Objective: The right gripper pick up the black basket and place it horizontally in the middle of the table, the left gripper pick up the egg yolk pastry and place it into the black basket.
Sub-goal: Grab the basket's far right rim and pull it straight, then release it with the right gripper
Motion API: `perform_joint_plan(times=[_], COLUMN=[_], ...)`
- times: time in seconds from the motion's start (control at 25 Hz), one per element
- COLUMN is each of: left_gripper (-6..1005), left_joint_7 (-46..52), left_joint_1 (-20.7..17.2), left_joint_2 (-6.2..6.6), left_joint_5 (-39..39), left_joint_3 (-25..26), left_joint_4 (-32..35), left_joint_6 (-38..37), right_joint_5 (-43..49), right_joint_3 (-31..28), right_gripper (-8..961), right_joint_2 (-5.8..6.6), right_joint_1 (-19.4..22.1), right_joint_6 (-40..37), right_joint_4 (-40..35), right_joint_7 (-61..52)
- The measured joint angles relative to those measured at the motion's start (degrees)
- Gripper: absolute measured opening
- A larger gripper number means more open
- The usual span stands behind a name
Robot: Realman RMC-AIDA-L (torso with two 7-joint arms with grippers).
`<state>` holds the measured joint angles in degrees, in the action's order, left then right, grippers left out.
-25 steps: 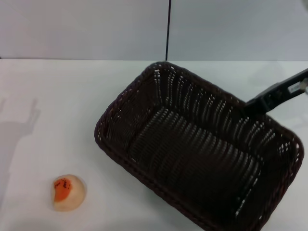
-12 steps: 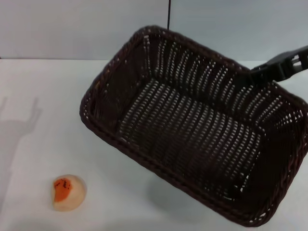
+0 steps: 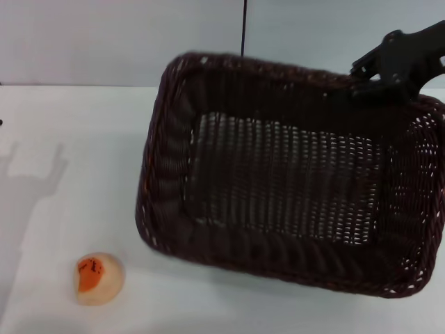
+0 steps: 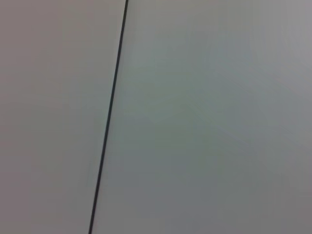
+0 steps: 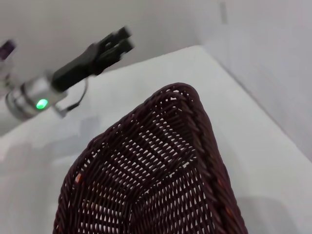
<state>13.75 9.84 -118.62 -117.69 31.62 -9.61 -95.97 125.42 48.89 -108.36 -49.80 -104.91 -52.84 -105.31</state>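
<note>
Since the earlier frame, black basket has swung round to lie nearly level across the view and sits higher, lifted clear of the counter, open side toward my head camera. Right pincer: closed on the basket's far braided rim at its right end, holding it aloft. Egg yolk pastry: unmoved on the counter, near left, well apart from the basket, orange patch up. Left pincer: raised over the counter's far side; finger spread I cannot tell.
</note>
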Motion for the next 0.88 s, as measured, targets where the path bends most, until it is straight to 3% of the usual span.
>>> perform_joint_plan(times=[0.28,0.88], left_gripper=[771,767], left_joint_7=[1.34,1.99], left_joint_1=[-0.48,-2.79], left_joint_2=[-0.08,-0.12], left_joint_5=[0.0,0.0], left_joint_3=[-1.73,-3.98], left_joint_4=[-0.06,-1.34], left_joint_6=[-0.01,-0.63], right_joint_5=[0.95,0.64], right_joint_3=[2.94,3.09], right_gripper=[188,194], right_joint_2=[-1.92,-4.78], right_joint_1=[-1.42,-0.59], right_joint_6=[2.65,7.53], right_joint_4=[2.1,5.89], right_joint_7=[10.18,19.02])
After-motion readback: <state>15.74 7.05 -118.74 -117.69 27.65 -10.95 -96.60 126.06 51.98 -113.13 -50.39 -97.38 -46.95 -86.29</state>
